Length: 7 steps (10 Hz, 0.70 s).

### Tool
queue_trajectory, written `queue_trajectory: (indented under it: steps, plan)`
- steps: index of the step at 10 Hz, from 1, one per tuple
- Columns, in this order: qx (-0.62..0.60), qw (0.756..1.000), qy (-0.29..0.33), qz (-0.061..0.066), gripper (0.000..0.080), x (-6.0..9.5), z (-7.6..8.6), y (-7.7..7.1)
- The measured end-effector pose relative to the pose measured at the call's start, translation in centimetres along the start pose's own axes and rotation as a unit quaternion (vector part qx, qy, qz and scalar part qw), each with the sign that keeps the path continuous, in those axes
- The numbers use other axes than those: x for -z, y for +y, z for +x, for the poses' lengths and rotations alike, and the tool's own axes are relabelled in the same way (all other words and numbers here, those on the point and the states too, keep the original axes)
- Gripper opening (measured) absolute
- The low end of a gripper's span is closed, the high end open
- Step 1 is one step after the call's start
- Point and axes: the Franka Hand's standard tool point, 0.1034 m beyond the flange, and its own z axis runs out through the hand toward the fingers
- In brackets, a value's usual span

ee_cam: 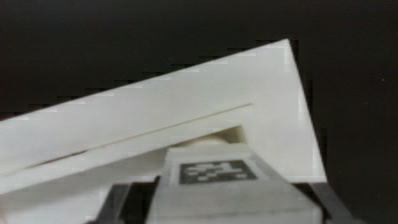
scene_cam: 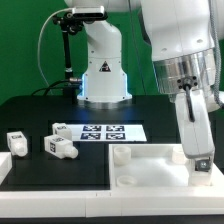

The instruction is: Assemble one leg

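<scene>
The surface (scene_cam: 30, 110) is black, and the big white robot base stands at the back. A large flat white tray piece (scene_cam: 110, 172) lies at the front; let us place everything from it.

The end effector (scene_cam: 197, 160) is down at the tray piece's corner on the exterior view's right. In the wrist view its two fingers are closed on the leg (ee_cam: 212, 169), a small white block with a black-and-white tag. The leg sits right between the fingers, with its long side pointing down toward the tray piece. It looks already down in the tray piece's corner (ee_cam: 267, 85), so I think the next move is to let go of the leg.

The marker board (scene_cam: 98, 131) lies just behind the tray piece. Three spare blocks (scene_cam: 60, 146) lie beside the tray piece toward the exterior view's left.
</scene>
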Motion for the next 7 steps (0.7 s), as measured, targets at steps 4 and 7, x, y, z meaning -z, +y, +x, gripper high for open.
queue_trajectory:
  steps: [4,7]
  plan:
    - [0.031,0.999,-0.007,0.002,0.0615,1.5,-0.7,-0.6]
    - [0.109,0.994,-0.017,0.016,0.0648,5.3,-1.4,-1.4]
